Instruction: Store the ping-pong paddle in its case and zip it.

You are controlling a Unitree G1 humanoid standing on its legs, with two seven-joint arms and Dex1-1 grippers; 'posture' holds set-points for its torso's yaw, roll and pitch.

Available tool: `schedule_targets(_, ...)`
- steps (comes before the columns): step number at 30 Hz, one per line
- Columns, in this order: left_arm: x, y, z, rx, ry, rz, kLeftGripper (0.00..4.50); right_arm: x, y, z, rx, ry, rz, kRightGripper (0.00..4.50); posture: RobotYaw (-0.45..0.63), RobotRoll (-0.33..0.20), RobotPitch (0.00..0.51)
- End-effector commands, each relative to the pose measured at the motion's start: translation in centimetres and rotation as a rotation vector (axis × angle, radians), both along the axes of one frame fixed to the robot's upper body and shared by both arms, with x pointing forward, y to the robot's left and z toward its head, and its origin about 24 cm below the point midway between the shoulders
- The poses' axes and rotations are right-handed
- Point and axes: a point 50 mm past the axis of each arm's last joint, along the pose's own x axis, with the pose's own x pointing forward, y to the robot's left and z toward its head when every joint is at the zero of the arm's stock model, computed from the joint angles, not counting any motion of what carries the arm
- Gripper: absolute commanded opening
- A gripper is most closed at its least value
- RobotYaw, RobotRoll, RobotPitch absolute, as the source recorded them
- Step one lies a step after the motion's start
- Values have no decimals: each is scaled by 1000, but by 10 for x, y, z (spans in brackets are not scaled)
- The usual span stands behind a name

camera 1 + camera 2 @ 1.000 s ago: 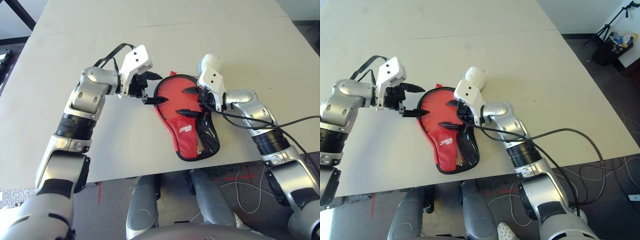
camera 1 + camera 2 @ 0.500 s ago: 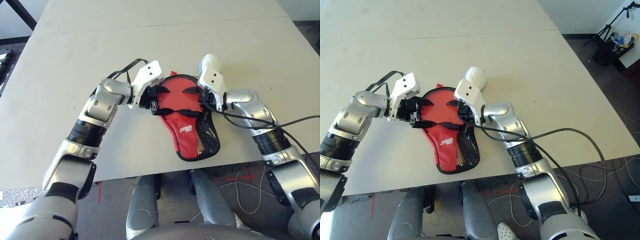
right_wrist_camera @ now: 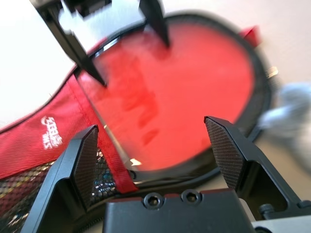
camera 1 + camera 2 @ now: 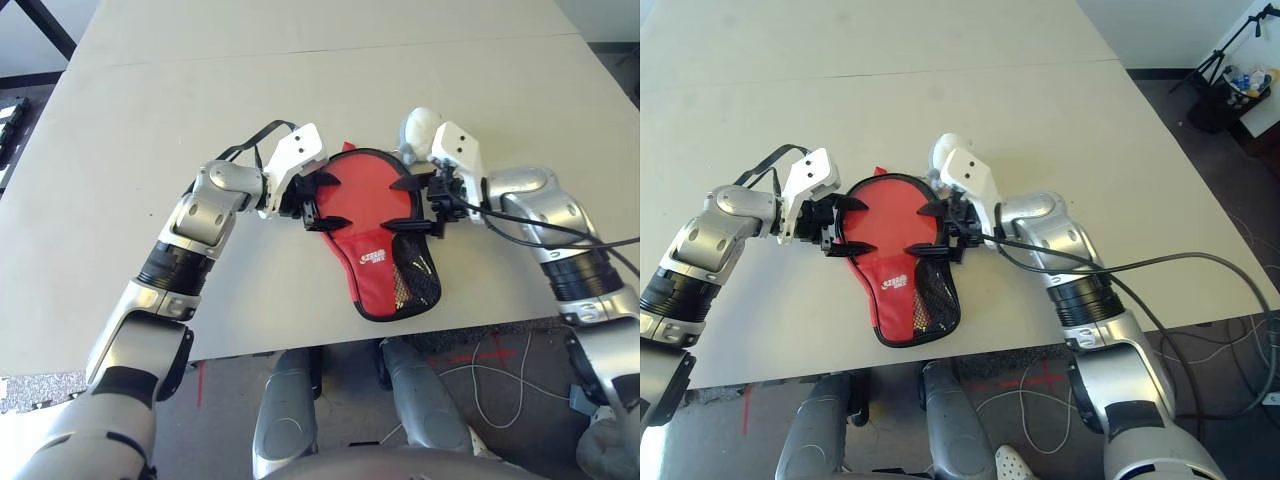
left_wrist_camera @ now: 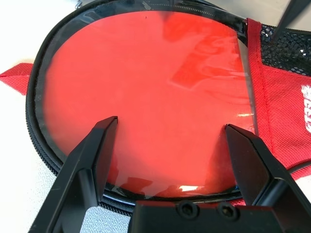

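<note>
In the lower middle of the left eye view, the narrow end of the red paddle case (image 4: 376, 270) points toward the near edge of the pale table (image 4: 230, 310), its black mesh pocket (image 4: 412, 268) on the right side. At the centre, the paddle's round red blade (image 5: 150, 97) seems to lie under the case's clear window. Left of it, the left gripper (image 4: 338, 202) is spread wide, empty; right of it, the right gripper (image 4: 398, 204) is likewise spread, empty. Beyond, upper right of centre, sits a pale cloth lump (image 4: 420, 130).
</note>
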Motion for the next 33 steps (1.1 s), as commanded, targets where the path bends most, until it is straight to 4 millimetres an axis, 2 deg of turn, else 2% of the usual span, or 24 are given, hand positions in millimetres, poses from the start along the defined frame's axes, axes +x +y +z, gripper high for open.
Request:
schedule_targets(1,-2,2,-21,34,75,16,4490,10,-11,18,37,-38,-45,4500,-75,0,288)
schedule_targets(4,-2,2,-22,33,75,15,4490,25,-24,31,57,-60,-160,4500,-72,0,286)
schedule_targets(9,-2,2,-22,31,75,14,4490,46,-35,34,92,-51,-304,4500,-69,0,284)
schedule_targets(20,-7,1,-23,21,80,12,4490,74,-27,9,119,-65,-524,4500,-53,0,286)
schedule_targets(28,-9,-1,-22,16,82,9,4490,80,-14,-10,99,-16,-554,4500,-47,0,287)
schedule_targets(33,-10,-2,-22,12,84,8,4490,79,-13,-21,78,48,-558,4500,-45,0,288)
